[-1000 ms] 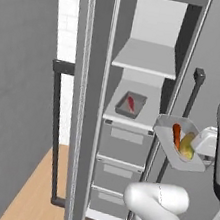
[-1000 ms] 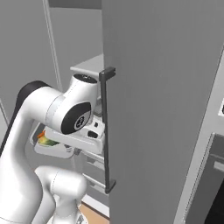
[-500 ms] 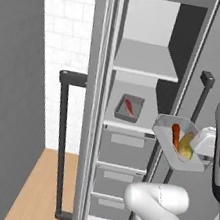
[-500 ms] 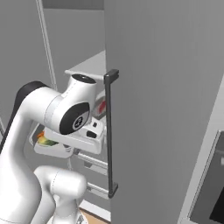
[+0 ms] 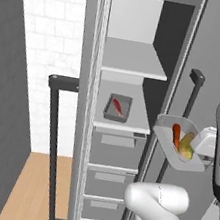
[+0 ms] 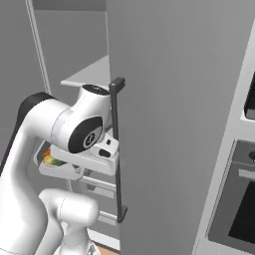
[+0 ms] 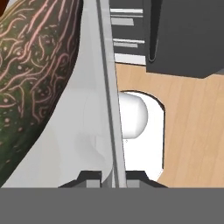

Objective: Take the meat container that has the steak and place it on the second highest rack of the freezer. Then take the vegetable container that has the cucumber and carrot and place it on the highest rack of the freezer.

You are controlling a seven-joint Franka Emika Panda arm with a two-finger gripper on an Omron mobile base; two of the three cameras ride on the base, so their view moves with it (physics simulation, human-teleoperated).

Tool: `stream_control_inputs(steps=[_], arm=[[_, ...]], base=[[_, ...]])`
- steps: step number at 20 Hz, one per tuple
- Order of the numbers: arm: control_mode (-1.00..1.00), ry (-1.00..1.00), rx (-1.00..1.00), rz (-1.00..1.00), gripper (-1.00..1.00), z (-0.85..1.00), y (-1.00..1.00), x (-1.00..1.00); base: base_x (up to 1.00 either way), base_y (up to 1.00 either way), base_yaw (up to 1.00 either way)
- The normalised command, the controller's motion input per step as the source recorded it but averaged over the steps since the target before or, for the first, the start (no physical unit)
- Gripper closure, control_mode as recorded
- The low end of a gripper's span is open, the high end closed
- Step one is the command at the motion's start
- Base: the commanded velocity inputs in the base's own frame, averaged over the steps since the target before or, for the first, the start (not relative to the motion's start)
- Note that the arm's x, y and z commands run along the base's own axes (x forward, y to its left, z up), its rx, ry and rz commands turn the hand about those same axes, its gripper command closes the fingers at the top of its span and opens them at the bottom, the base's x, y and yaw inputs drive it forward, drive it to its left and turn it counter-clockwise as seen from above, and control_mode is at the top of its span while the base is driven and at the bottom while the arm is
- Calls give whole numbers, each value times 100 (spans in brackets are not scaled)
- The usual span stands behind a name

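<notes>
The freezer (image 5: 132, 19) stands open. On its second highest rack (image 5: 136, 120) sits the grey meat container (image 5: 124, 115) with the red steak (image 5: 117, 106) inside. The highest rack (image 5: 133, 60) above it is bare. My gripper (image 7: 113, 177) is shut on the rim of the pale vegetable container (image 5: 164, 137), which hangs tilted in front of the shelves, to their right and just below the second rack. The carrot (image 5: 176, 135) and cucumber (image 5: 186, 146) lie in it. In the hand view the cucumber (image 7: 30, 65) looms beside the container's wall (image 7: 83, 131).
The closed door beside the freezer with its long dark bar handle (image 5: 190, 100) stands right behind the held container; in the right base view that handle (image 6: 118, 149) is next to my arm. Another dark handle (image 5: 51, 138) stands left. Grey drawers (image 5: 113, 150) lie below. A black oven (image 6: 239, 219) is right.
The whole picture has shifted as the base moved, so the freezer's shelves sit more squarely in view. The vegetable container stays in my grip, at the same spot beside the arm.
</notes>
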Motion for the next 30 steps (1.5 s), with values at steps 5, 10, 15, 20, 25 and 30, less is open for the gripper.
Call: stream_control_inputs(steps=[5, 10, 15, 20, 25, 30], arm=[[100, 0, 0, 0, 100, 0, 0, 0], [100, 0, 0, 0, 100, 0, 0, 0], [100, 0, 0, 0, 100, 0, 0, 0], [100, 0, 0, 0, 100, 0, 0, 0], [100, 0, 0, 0, 100, 0, 0, 0], [-100, 0, -1, 0, 100, 3, 18, 4]], base=[[0, 44, -12], [22, 18, -3], [2, 0, 0], [10, 15, 0], [7, 10, 0], [1, 4, 0]])
